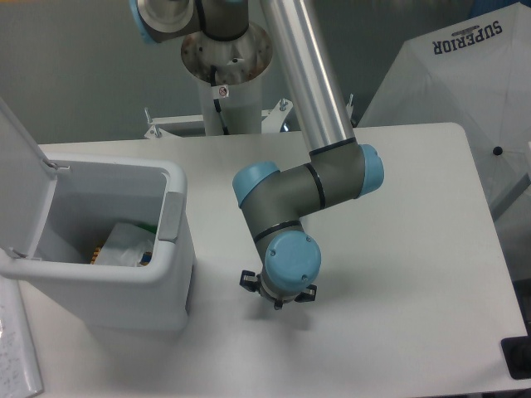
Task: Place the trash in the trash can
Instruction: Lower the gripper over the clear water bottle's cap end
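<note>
The trash can [124, 303] stands at the table's left, white, with its lid [21, 178] swung up. Inside it lies a crumpled clear wrapper [124, 243] with a bit of green print. My gripper [278, 302] points straight down at the table right of the can, about a hand's width from its wall. The blue wrist cap [287, 264] covers nearly all of it; only black finger parts poke out at the sides. The bottle is hidden in this view, and the gripper's state does not show.
The robot's pedestal [226, 75] rises at the table's back edge. A white fabric canopy [465, 83] printed SUPERIOR stands off the right rear corner. A black object [516, 358] sits at the front right corner, a sheet of paper [17, 356] at the front left.
</note>
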You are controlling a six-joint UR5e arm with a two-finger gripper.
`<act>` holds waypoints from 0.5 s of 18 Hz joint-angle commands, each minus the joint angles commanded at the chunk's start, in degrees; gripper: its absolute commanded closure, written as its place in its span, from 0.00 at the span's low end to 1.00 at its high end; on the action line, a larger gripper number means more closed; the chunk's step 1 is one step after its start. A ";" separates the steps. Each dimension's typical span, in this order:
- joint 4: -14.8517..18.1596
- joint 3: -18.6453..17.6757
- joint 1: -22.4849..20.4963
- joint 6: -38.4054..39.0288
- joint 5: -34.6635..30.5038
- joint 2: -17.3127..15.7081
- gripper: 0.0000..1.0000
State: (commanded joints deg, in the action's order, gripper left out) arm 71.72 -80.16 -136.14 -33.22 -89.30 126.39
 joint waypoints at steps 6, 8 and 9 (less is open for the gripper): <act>-0.61 5.89 -2.28 -0.18 6.04 -2.98 1.00; -0.79 7.56 -3.69 -0.26 10.18 -4.48 1.00; -0.96 8.35 -4.30 -0.35 11.94 -5.18 1.00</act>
State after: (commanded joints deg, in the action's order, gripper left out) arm 70.75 -71.81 -140.44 -33.57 -77.36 121.21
